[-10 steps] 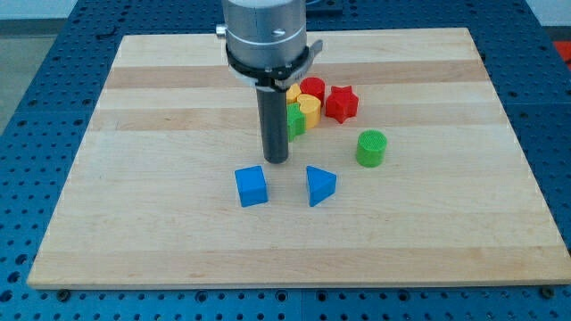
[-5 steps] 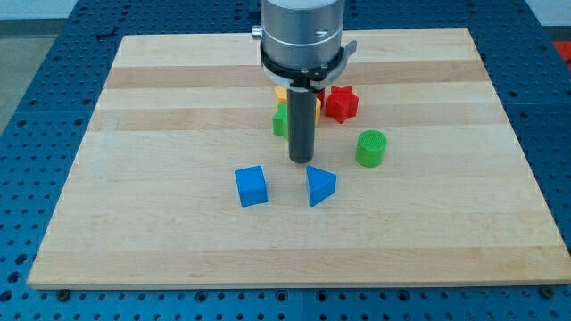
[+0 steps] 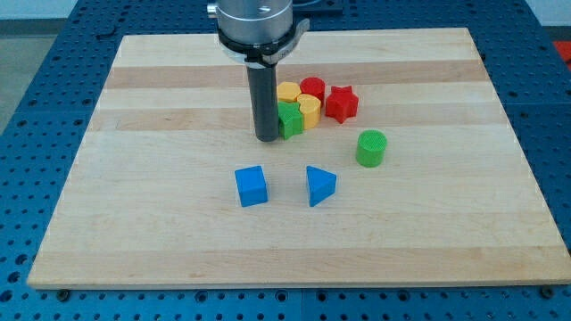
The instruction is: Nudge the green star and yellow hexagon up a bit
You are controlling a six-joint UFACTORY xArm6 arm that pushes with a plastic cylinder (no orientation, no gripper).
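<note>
My tip (image 3: pixel 267 138) touching green star (image 3: pixel 290 120) from the view's left, yellow hexagon (image 3: pixel 288 91) just above, no jaws on this rod

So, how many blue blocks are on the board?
2. The blue cube lies near the view's bottom, and the blue triangle is to its right. Both are apart from my tip. None seems hidden.

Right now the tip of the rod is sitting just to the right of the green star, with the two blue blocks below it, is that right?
Not quite. In the camera view my tip sits just to the view's left of the green star, not its right. The blue cube and blue triangle do lie below it.
</note>
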